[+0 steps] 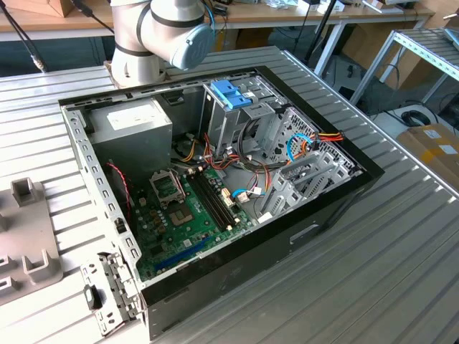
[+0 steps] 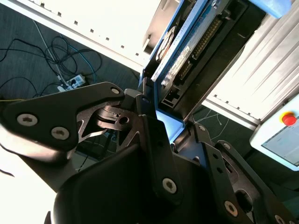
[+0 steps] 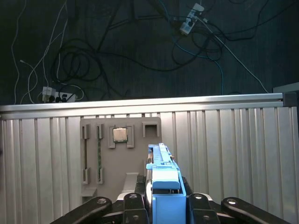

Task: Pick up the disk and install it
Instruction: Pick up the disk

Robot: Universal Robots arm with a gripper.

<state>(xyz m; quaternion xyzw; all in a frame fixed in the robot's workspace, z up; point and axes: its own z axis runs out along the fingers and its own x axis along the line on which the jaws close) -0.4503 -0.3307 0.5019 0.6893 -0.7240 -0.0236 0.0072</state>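
**Gripping the disk, lifted clear of the table**

The pincer [image 3: 161, 205] was closed on the disk [image 3: 161, 170]. Its black fingers [image 3: 133, 206] pressed the blue carrier frame from both sides, and the disk was held edge-on, off the ribbed metal table [image 3: 233, 154]. In the second wrist view the disk's connector edge faced the camera. Just beyond the disk, a grey tray [image 3: 138, 161] lay on the table with a processor chip [image 3: 120, 135] and a memory stick [image 3: 99, 156] seated in it. Past the table's edge, cables [image 3: 93, 60] were strewn over a dark floor. In the exterior view an open computer case [image 1: 337, 208] sat mid-table, and the arm [image 1: 161, 32] rose at its far side.
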